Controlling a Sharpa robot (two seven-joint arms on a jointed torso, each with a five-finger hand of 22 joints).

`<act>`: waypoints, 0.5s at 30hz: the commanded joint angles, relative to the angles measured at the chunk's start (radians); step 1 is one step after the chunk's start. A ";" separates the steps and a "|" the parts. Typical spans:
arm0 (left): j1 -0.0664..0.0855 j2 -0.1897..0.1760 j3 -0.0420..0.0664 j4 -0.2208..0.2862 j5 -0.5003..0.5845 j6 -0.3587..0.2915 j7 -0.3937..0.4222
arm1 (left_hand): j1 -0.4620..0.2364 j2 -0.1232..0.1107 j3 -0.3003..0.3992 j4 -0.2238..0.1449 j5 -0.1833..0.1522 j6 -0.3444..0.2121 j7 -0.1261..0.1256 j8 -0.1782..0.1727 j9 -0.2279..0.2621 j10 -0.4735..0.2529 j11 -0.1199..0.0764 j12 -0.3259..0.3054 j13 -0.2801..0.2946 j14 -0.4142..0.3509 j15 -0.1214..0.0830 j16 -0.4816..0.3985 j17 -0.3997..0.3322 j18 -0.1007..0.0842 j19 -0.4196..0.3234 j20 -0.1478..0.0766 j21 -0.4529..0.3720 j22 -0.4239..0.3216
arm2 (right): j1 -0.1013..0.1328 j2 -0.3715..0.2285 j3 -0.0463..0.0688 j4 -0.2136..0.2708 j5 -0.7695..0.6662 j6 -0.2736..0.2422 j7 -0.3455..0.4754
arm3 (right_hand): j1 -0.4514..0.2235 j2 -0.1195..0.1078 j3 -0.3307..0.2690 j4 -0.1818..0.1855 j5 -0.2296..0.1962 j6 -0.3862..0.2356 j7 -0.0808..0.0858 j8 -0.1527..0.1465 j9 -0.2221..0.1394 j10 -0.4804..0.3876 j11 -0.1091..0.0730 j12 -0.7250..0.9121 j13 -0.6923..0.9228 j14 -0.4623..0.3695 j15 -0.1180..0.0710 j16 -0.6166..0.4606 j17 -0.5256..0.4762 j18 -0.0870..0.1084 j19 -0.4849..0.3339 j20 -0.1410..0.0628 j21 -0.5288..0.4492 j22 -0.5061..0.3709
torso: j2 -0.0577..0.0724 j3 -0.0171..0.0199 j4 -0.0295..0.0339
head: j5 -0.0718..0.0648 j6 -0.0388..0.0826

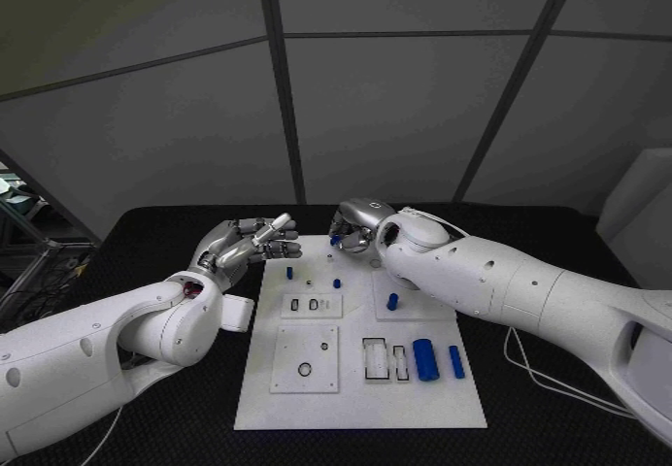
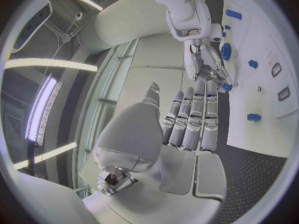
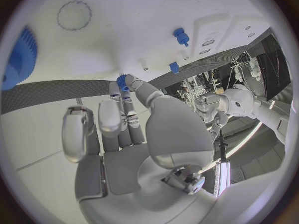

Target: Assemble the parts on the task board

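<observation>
Black bench (image 1: 168, 388), white board (image 1: 281, 408) — right robot hand (image 1: 358, 225) pinching blue part (image 3: 122, 80), left robot hand (image 1: 252, 243) spread, empty.

The black table (image 1: 168, 388) has a woven, cloth-like top; a white cable (image 1: 539, 369) loops across the table near its right edge; a metal frame (image 1: 35, 277) with dark cables stands just off the table's left edge; grey wall panels (image 1: 392, 97) with dark seams rise behind the table's far edge.
</observation>
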 commanded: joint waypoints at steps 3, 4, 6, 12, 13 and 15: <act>0.003 0.002 0.001 0.002 -0.006 0.017 -0.003 | 0.004 0.006 -0.004 -0.002 -0.005 0.005 -0.002 -0.008 -0.002 0.004 0.000 -0.004 -0.002 -0.008 0.001 -0.006 0.001 -0.013 0.003 0.002 -0.002 -0.002 | 0.003 0.009 0.000 -0.012 -0.020 0.014 -0.016 | -0.016 -0.002 0.002 0.002 -0.001 -0.004 0.005 0.001 0.000 -0.010 0.002 -0.006 -0.002 0.015 -0.002 0.001 -0.003 -0.004 -0.006 0.002 -0.001 0.022 | 0.000 0.0002 -0.0007 | 0.001 0.000; 0.003 0.002 0.001 0.002 -0.006 0.018 -0.004 | 0.004 0.006 -0.004 -0.002 -0.005 0.005 -0.002 -0.008 -0.002 0.004 0.000 -0.004 -0.002 -0.008 0.001 -0.006 0.002 -0.013 0.003 0.002 -0.002 -0.003 | 0.003 0.011 0.000 -0.016 -0.020 0.017 -0.019 | -0.018 -0.004 0.002 0.003 -0.002 -0.007 0.006 0.001 -0.001 -0.015 0.003 -0.006 -0.002 0.014 0.000 0.000 -0.005 -0.004 -0.008 0.003 -0.002 0.019 | 0.000 0.0002 -0.0007 | 0.001 0.000; 0.004 0.002 0.001 0.001 -0.006 0.019 -0.006 | 0.003 0.006 -0.005 -0.002 -0.006 0.005 -0.002 -0.009 -0.002 0.004 0.000 -0.005 -0.002 -0.008 0.002 -0.007 0.002 -0.013 0.003 0.002 -0.003 -0.003 | 0.003 0.014 0.000 -0.021 -0.021 0.020 -0.022 | -0.021 -0.006 0.002 0.004 -0.003 -0.010 0.007 0.000 -0.001 -0.019 0.005 -0.006 -0.002 0.013 0.001 -0.001 -0.009 -0.003 -0.010 0.004 -0.003 0.017 | 0.001 -0.0002 -0.0009 | 0.003 -0.001; 0.005 0.003 0.001 0.001 -0.005 0.021 -0.011 | 0.001 0.006 -0.007 -0.002 -0.008 0.005 -0.001 -0.010 -0.003 0.004 0.000 -0.007 -0.002 -0.009 0.002 -0.009 0.002 -0.013 0.003 0.002 -0.003 -0.004 | 0.003 0.022 0.000 -0.029 -0.024 0.025 -0.032 | -0.026 -0.012 0.003 0.004 -0.005 -0.023 0.012 -0.001 -0.004 -0.041 0.010 -0.006 -0.003 0.007 0.006 -0.011 -0.025 0.001 -0.023 0.009 -0.011 -0.003 | 0.001 0.0008 -0.0006 | 0.003 -0.003; 0.005 0.003 0.001 0.000 -0.005 0.022 -0.012 | 0.001 0.006 -0.007 -0.002 -0.008 0.005 -0.001 -0.010 -0.003 0.004 0.000 -0.007 -0.002 -0.009 0.002 -0.009 0.002 -0.013 0.003 0.002 -0.003 -0.004 | 0.003 0.022 0.000 -0.030 -0.024 0.026 -0.034 | -0.028 -0.015 0.003 0.005 -0.006 -0.030 0.015 -0.001 -0.005 -0.053 0.014 -0.006 -0.004 0.005 0.009 -0.014 -0.030 0.002 -0.026 0.010 -0.013 -0.007 | 0.001 0.0007 -0.0004 | 0.003 -0.002; 0.006 0.003 0.001 0.001 -0.005 0.023 -0.014 | 0.001 0.006 -0.007 -0.002 -0.008 0.005 -0.001 -0.010 -0.003 0.004 0.000 -0.007 -0.002 -0.009 0.002 -0.009 0.002 -0.013 0.003 0.002 -0.003 -0.004 | 0.003 0.023 0.000 -0.032 -0.025 0.026 -0.037 | -0.030 -0.020 0.002 0.004 -0.007 -0.042 0.020 -0.001 -0.007 -0.073 0.020 -0.006 -0.004 0.002 0.014 -0.019 -0.040 0.004 -0.033 0.015 -0.018 -0.017 | 0.001 0.0002 -0.0002 | 0.003 -0.002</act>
